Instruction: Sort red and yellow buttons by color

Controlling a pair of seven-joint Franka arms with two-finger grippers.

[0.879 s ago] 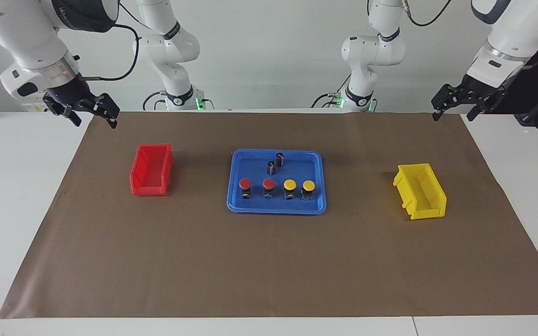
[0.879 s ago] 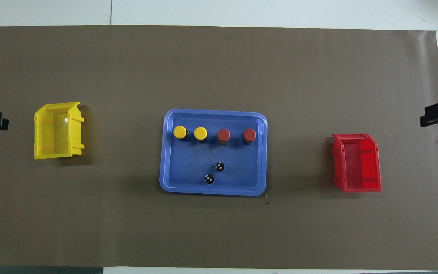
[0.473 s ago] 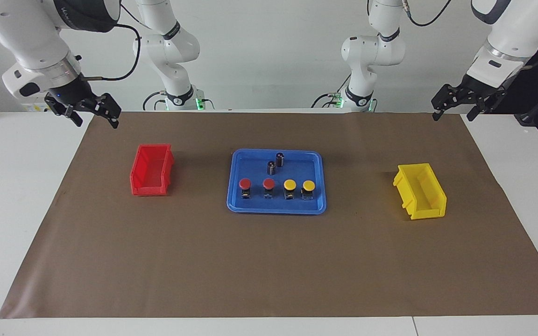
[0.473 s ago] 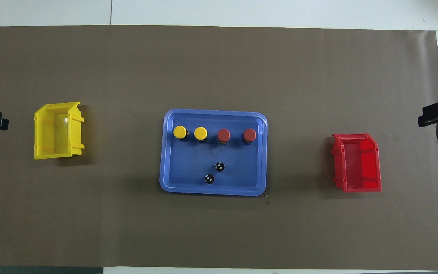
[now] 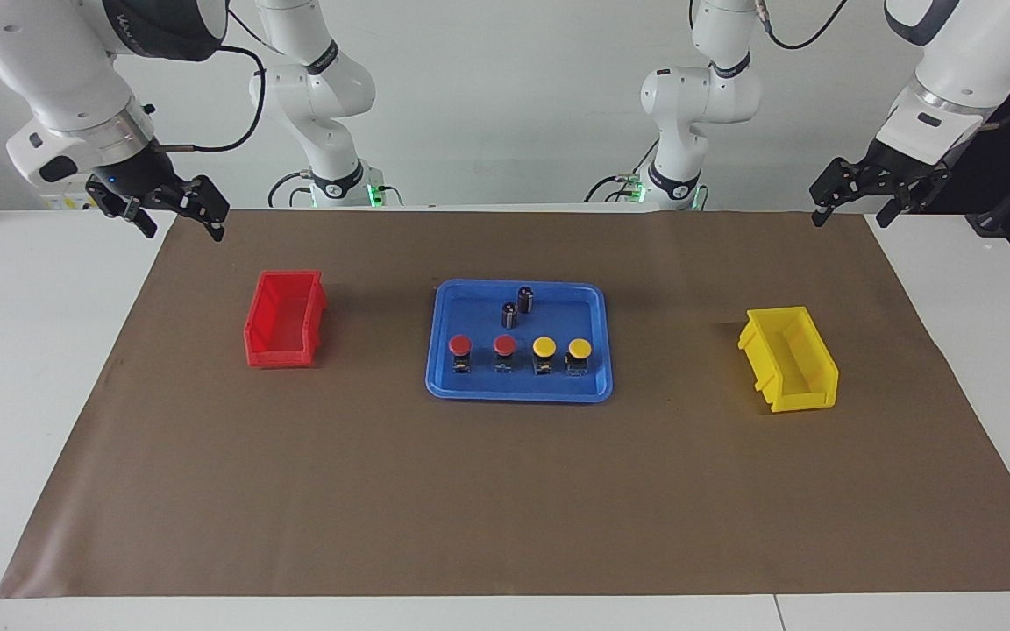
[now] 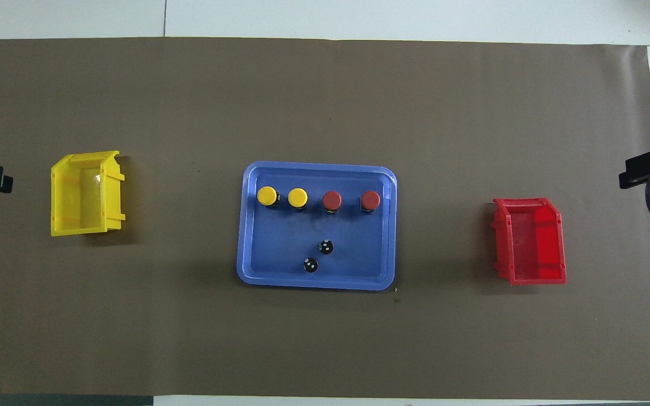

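Two red buttons [image 5: 460,344] [image 5: 505,344] and two yellow buttons [image 5: 544,346] [image 5: 579,348] stand in a row in the blue tray [image 5: 518,395], along its edge farther from the robots. In the overhead view the red buttons [image 6: 370,199] [image 6: 332,199] and the yellow buttons [image 6: 297,197] [image 6: 267,195] show in the tray [image 6: 313,283]. My right gripper [image 5: 181,223] is open and empty, up in the air by the middle of the mat's edge at the right arm's end. My left gripper [image 5: 852,215] is open and empty by the middle of the mat's edge at the left arm's end.
A red bin [image 5: 284,317] [image 6: 530,241] sits toward the right arm's end, a yellow bin [image 5: 790,358] [image 6: 84,193] toward the left arm's end. Two dark capless cylinders [image 5: 525,299] [image 5: 509,314] stand in the tray nearer the robots. A brown mat [image 5: 505,491] covers the table.
My right gripper has not moved. The left arm, buttons, tray and bins have not moved.
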